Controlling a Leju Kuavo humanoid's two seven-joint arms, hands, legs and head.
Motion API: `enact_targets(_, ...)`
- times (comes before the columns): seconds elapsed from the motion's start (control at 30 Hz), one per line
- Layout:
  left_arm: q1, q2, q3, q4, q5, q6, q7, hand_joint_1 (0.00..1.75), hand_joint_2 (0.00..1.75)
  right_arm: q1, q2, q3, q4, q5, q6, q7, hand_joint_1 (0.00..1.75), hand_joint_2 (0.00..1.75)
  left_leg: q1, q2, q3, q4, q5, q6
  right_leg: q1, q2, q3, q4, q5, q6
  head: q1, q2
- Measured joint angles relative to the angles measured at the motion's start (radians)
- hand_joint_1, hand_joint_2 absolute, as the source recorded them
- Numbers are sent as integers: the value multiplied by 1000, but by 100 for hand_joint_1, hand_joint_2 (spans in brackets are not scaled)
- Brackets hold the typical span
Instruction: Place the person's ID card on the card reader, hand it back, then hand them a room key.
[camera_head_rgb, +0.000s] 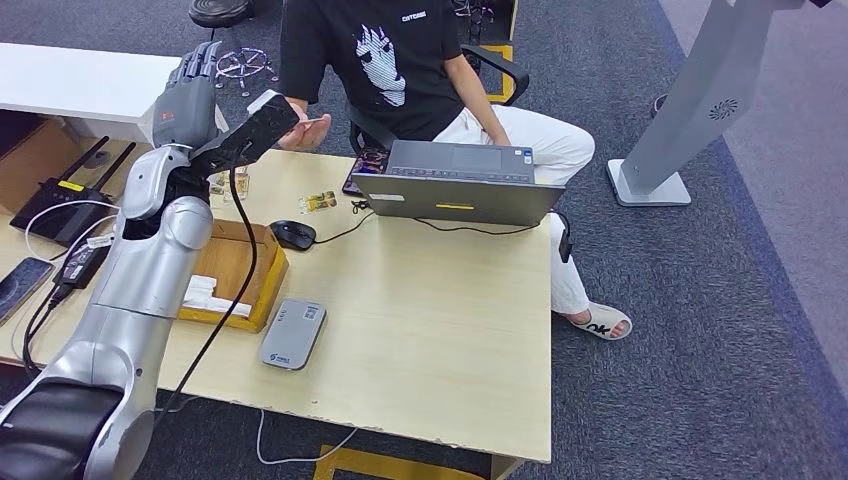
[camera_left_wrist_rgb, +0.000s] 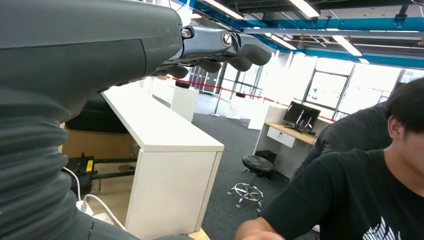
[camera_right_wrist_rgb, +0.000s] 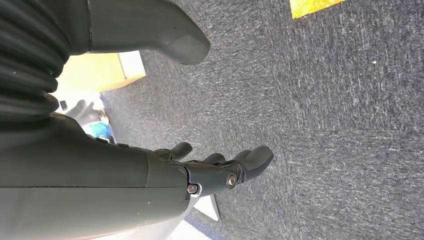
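The robot's left hand (camera_head_rgb: 188, 95) is raised high above the far left corner of the pale wooden table (camera_head_rgb: 440, 330), dark grey fingers (camera_head_rgb: 200, 62) straight and pointing up, held side by side with nothing between them. In the left wrist view the same fingers (camera_left_wrist_rgb: 225, 47) reach out over a white cabinet, loosely extended and bare.

Just beside that raised hand, the seated person in a black printed T-shirt (camera_head_rgb: 385, 60) holds out a hand (camera_head_rgb: 303, 130) with what looks like a small pale card (camera_head_rgb: 313, 121) at the fingertips; it is too small to tell for sure that it is the ID card. The person's hand and the robot's hand are near each other but apart.

The flat grey card reader with rounded corners (camera_head_rgb: 293, 333) lies on the table near the front edge, just beside the open wooden box (camera_head_rgb: 240, 270), which holds a few white cards (camera_head_rgb: 205, 292). A black computer mouse (camera_head_rgb: 293, 234) sits just right of the box, and a grey laptop (camera_head_rgb: 458, 190) stands open facing the person.

The right hand (camera_right_wrist_rgb: 210, 172) hangs over dark grey carpet (camera_right_wrist_rgb: 340, 100), its fingers (camera_right_wrist_rgb: 252, 160) loosely curved and a little apart, holding nothing.
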Motion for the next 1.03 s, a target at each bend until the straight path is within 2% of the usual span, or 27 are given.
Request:
enact_targets(0.27, 1, 3, 0, 1, 0, 0, 0, 0, 175, 0, 0, 0, 0, 0, 0, 0, 0, 175, 0, 0, 0, 0, 0, 0, 0, 0, 0, 0, 0, 0, 0, 0)
enact_targets(0.37, 22, 28, 0, 4, 1, 5, -10, 0, 175, 0, 0, 0, 2, -8, 0, 1, 0, 175, 0, 0, 0, 0, 0, 0, 0, 0, 0, 0, 0, 0, 0, 0)
enact_targets(0.5, 178, 127, 0, -82, 92, -85, -101, 0, 175, 2, 0, -11, 2, -44, -6, 9, 0, 175, 0, 1, 0, 0, 0, 0, 0, 1, 0, 0, 0, 0, 0, 0)
enact_targets(0.67, 372, 195, -1, -258, 139, -127, -145, 0, 175, 7, 0, -30, 2, -71, -10, 2, 0, 175, 0, 2, -1, 0, -1, 0, 0, 2, -2, 0, -1, 0, 0, 0)
enact_targets(0.9, 624, 276, 2, -478, 136, -63, -161, 0, 175, 11, 3, -53, 2, -95, -22, -16, 0, 175, 0, 2, -2, -1, -1, 0, 0, 2, -2, 0, -1, 0, 0, 0)
enact_targets(1.03, 752, 298, 39, -580, 107, -7, -162, 0, 175, 13, 7, -63, 1, -102, -34, -11, 0, 175, 0, 2, -2, -1, -1, 0, 0, 2, -2, 0, -1, 0, 0, 0)
